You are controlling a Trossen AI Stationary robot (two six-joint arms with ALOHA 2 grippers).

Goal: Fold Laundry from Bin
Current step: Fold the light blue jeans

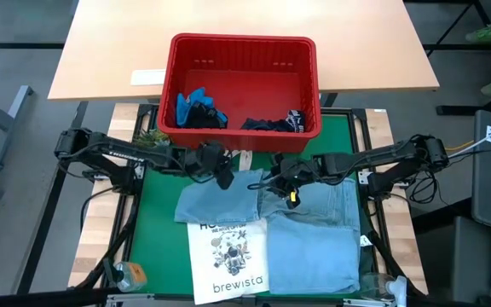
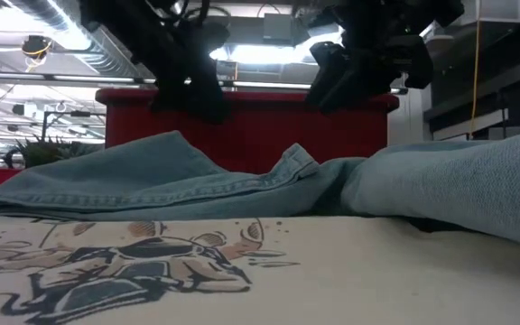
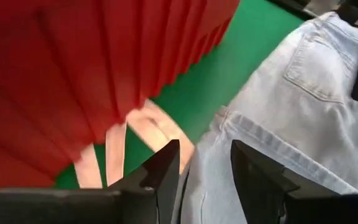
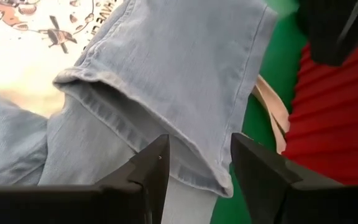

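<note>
Nearest you, the white tote bag (image 1: 226, 256) lies flat on the green mat (image 1: 156, 222), with the pair of light blue jeans spread beside it and over its far edge. Its long axis runs left-right across the desk (image 1: 92, 247), folded flap on the left half (image 1: 218, 203), wider body on the right. Just above the far hem, both arms hang close together. Left gripper (image 1: 222, 175) sits over the flap's far corner, jaws parted and holding nothing; in its wrist view the cloth lies just past the fingertips (image 3: 166, 168), not between them. Right gripper (image 1: 286, 183) hovers over the jeans' middle, jaws also spread, empty, denim directly under them. So left arm is nearer the flap, right nearer the body. Farthest: the red bin (image 1: 242, 51), with bright blue (image 1: 196, 107) and dark navy (image 1: 273, 124) garments inside.
</note>
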